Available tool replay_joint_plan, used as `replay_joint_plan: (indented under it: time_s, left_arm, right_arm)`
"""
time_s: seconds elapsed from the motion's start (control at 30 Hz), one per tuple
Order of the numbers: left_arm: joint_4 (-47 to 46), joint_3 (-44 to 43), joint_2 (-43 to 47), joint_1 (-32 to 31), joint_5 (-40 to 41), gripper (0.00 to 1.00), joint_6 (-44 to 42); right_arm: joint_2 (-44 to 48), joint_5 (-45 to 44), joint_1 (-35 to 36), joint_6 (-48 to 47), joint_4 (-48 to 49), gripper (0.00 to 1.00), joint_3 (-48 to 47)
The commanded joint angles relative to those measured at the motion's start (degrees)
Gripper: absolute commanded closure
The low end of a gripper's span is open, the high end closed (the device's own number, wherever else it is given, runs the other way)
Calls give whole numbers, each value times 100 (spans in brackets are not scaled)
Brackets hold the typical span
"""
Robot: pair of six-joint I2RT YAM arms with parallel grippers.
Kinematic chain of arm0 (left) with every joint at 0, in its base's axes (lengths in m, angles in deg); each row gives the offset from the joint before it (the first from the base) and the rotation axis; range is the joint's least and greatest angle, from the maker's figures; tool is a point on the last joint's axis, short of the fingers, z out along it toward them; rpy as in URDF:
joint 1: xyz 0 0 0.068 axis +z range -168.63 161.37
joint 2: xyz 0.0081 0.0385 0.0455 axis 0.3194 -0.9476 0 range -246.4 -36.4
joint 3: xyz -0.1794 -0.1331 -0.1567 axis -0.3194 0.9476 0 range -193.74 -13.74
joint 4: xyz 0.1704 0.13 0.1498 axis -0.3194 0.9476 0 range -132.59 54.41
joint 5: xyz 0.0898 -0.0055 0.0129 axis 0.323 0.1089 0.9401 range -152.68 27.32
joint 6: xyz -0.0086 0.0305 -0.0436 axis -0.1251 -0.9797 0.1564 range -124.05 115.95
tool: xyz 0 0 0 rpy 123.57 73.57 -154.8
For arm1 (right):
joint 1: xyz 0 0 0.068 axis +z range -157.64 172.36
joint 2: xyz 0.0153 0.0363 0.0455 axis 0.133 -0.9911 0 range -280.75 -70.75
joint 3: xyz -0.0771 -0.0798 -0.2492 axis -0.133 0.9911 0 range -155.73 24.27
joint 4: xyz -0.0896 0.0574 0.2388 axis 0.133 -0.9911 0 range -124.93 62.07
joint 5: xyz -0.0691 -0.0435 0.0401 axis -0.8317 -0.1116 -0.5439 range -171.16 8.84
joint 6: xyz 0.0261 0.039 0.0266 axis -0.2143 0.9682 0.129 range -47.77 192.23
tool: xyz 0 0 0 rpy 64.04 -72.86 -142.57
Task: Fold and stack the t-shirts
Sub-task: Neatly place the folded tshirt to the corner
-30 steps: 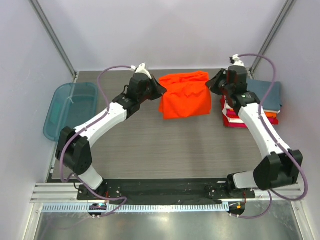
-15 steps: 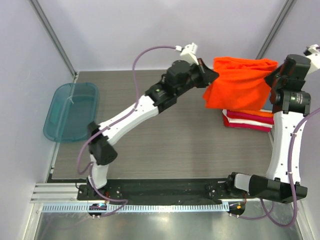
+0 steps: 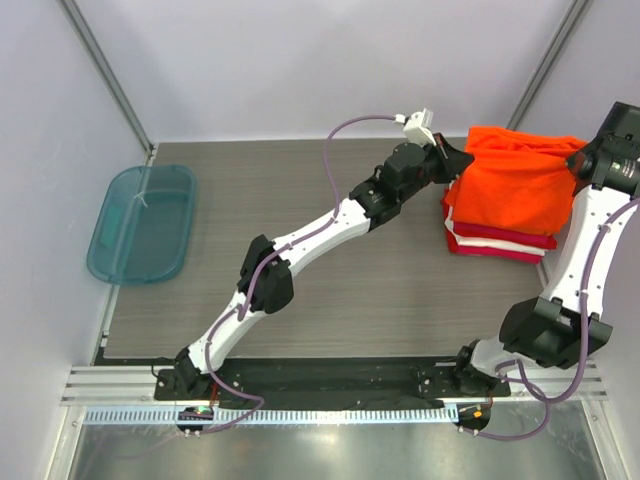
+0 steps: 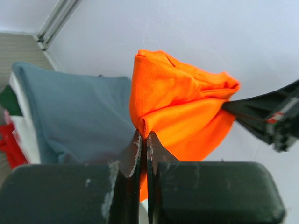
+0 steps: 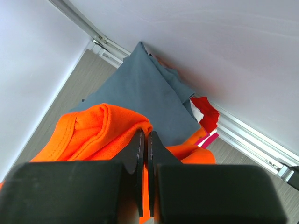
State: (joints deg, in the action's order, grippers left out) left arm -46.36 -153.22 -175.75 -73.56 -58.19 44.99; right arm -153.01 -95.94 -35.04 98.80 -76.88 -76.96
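Note:
A folded bright orange t-shirt (image 3: pixel 510 182) hangs between both grippers, over the stack of folded t-shirts (image 3: pixel 495 243) at the table's back right. My left gripper (image 3: pixel 462 158) is shut on the shirt's left corner (image 4: pixel 182 107). My right gripper (image 3: pixel 578 165) is shut on its right corner (image 5: pixel 93 130). In the wrist views a slate blue-grey t-shirt (image 4: pixel 79 116) tops the stack right under the orange cloth, with white, orange and crimson layers (image 5: pixel 205 114) showing at its edges. From above, the orange shirt hides most of the stack.
A translucent teal tub (image 3: pixel 140 222) sits at the table's left edge. The right wall and a metal corner post (image 3: pixel 545 70) stand close behind the stack. The left arm stretches diagonally across the table's middle.
Both arms have carried the orange t-shirt from the back middle of the table to the right and over the stack. Both grippers stayed shut on it.

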Motion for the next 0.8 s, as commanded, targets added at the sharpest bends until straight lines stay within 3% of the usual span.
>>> replay_joint_plan:
  time_s: [0.0, 0.27, 0.77]
  left_arm:
    - [-1134, -571, -117, 62, 403, 100, 167]
    - [-1794, -975, -646, 27, 1105, 100, 238]
    - [-2259, -1187, -1165, 62, 1352, 100, 572]
  right_arm:
    - [-123, -33, -222, -29, 193, 99, -406]
    - [-545, -25, -336, 50, 193, 99, -775]
    - [-1002, 37, -372, 156, 228, 99, -995]
